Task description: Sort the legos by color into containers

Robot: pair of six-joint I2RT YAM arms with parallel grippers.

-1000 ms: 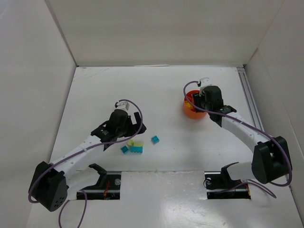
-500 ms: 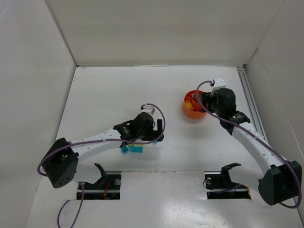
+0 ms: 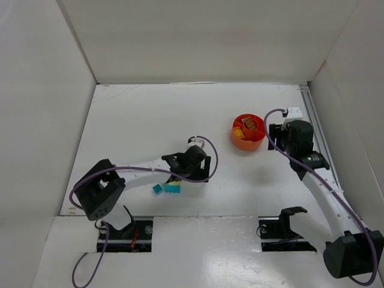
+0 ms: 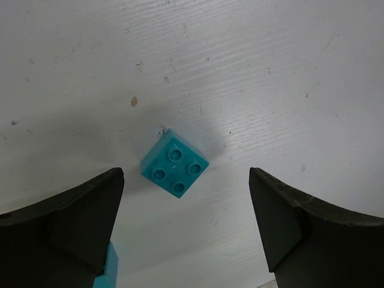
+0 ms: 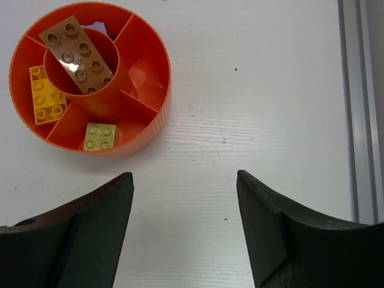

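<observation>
Left wrist, hand: I see the left gripper (image 4: 186,207) spread wide, a dark finger on either side of the frame, neither touching anything.
Left wrist, brick: a teal brick (image 4: 175,163) with four studs lies studs up on the white table (image 4: 252,66), turned cornerwise, between the two fingers and apart from both.
Left wrist, edge: a second teal scrap (image 4: 110,265) peeks out beside the left finger at the bottom; I cannot tell its shape.
Right wrist, hand: the right gripper (image 5: 183,186) is spread too, with only bare table between the fingers.
Right wrist, bowl: the orange bowl (image 5: 153,120) sits ahead and to the left of the fingers, well apart from them.
Right wrist, contents: a brown brick (image 5: 77,55) lies across the round middle well, an orange-yellow brick (image 5: 43,96) in the left compartment, a pale yellow-green brick (image 5: 100,136) in the near one. Something bluish shows behind the brown brick, mostly hidden.
Right wrist, side: a metal rail (image 5: 354,90) runs along the right.
Top, left arm: I have it stretched toward the table's middle, its gripper covering the teal brick.
Top, loose pieces: two teal pieces (image 3: 157,189) and a yellow piece (image 3: 174,179) lie clustered just beside the left gripper, on its near-left side.
Top, right arm: its gripper hangs just right of the bowl, not touching it.
</observation>
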